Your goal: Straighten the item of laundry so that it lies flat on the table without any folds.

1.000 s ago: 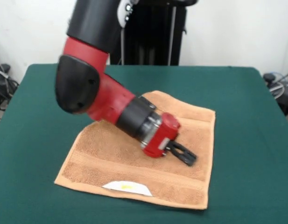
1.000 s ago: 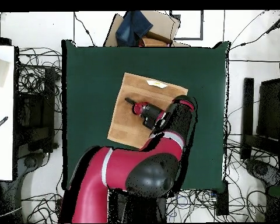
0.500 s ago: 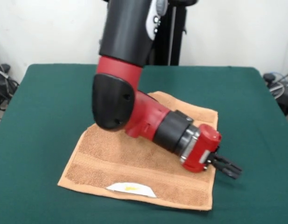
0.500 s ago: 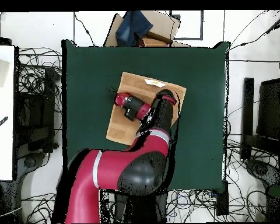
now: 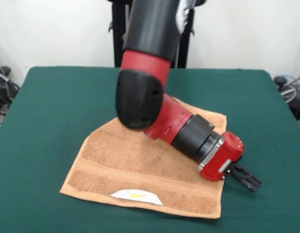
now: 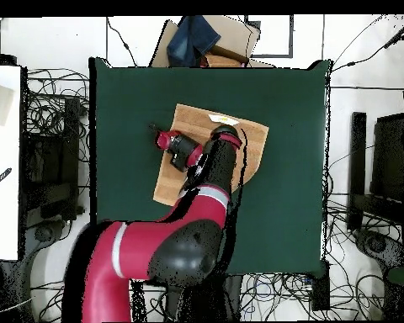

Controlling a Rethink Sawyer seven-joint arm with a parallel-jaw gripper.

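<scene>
You have the towel (image 5: 140,165) lying spread on the green table (image 5: 47,111), roughly in the middle of the cloth surface and turned at a slant to the table's edges. In the front view its white label (image 5: 136,196) with the yellow mark sits at the near hem, and the woven band runs across just behind it. The towel looks mostly flat where you can see it, but the arm (image 5: 154,97) covers much of its far and right-hand part, so you cannot judge that area for folds. The arm comes down over the towel and slopes low toward the right of the front view, with the red wrist housing over the towel's right edge. The gripper (image 5: 245,177) reaches past that edge and sits low over bare green cloth just beside the towel's near right corner. Its dark fingers (image 5: 241,174) point away from the towel and nothing shows between them; how far apart they stand, if at all, you cannot tell from either view. From overhead, you see the gripper (image 6: 156,132) just off the towel's (image 6: 254,145) left side, with the arm lying across the towel's middle.
</scene>
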